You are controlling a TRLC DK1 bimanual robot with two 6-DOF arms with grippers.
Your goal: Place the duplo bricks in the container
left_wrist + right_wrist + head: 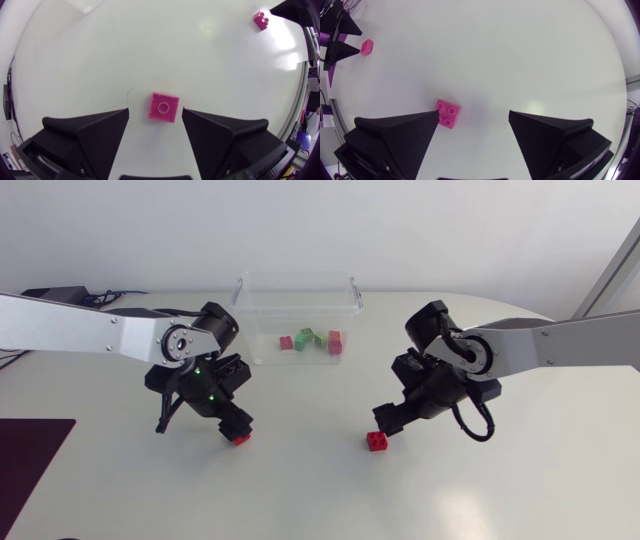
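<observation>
Two red duplo bricks lie on the white table. One brick [241, 439] [163, 107] sits between the fingers of my left gripper [236, 429] [155, 109], close to one fingertip and with a gap to the other, so the gripper is open. The second brick [377, 441] [448, 113] lies against one fingertip of my right gripper [386, 418] [474, 114], whose fingers stand wide open. A clear plastic container [352, 292] stands at the back centre and holds several red and green bricks [320, 340].
A dark mat [30, 455] lies at the table's front left corner. Each wrist view shows the other arm's brick and gripper further off, as with the second brick [260, 20] and the first brick [366, 46].
</observation>
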